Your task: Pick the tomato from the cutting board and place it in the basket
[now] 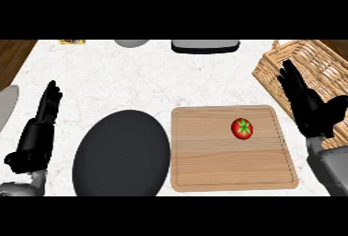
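A red tomato with a green stem star lies on the upper right part of the wooden cutting board. The wicker basket stands at the counter's far right, beyond the board. My right hand is open, fingers straight and pointing away, right of the board and over the basket's near edge, a short way right of the tomato. My left hand rests open at the left edge, fingers up, far from the tomato.
A black plate lies left of the board. At the counter's far edge are a dark tray-like object, a grey rounded object and a small yellow item. A grey shape shows at the left edge.
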`<state>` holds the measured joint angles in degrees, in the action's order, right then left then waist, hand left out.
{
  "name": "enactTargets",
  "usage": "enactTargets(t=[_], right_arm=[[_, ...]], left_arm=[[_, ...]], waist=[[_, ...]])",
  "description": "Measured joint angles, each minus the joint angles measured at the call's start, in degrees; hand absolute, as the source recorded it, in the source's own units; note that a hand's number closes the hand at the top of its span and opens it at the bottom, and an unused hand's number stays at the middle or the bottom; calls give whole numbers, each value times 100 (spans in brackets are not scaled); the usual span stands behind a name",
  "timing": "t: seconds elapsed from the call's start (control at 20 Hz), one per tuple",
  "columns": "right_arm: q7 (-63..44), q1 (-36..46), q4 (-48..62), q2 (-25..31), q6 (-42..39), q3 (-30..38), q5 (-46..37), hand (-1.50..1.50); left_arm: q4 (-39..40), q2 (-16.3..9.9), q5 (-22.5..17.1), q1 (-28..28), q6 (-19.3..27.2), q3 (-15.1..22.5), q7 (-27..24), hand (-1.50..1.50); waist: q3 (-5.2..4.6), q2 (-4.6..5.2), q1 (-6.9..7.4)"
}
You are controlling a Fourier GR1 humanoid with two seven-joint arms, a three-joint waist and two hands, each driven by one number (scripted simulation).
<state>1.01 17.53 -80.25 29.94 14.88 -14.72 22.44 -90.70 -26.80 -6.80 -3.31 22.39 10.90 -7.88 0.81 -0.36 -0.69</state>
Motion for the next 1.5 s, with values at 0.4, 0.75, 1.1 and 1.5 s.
enactTargets(t=[0.4,0.75,1.1,1.5], right_arm=[[942,-526,-895,232,-914,86,-84,150],[557,-856,-1483,-768,774,-1353,-2083,-150],[-1534,-814,-1632,-3,1793,-1206,-3858,-150],[-4183,-322,-2573,1578,-91,-1217,-4343,-150]], left_arm=[[-225,641,-482,42,-148,30,273,0],[-368,981,-674,183,-189,212,435,0],[-412,1003,-686,311,-158,173,451,0],[-417,1002,-709,343,-201,157,469,0]], waist=[[-72,7,20],[-92,-3,43],[-136,-59,-117],[-150,-72,-110]])
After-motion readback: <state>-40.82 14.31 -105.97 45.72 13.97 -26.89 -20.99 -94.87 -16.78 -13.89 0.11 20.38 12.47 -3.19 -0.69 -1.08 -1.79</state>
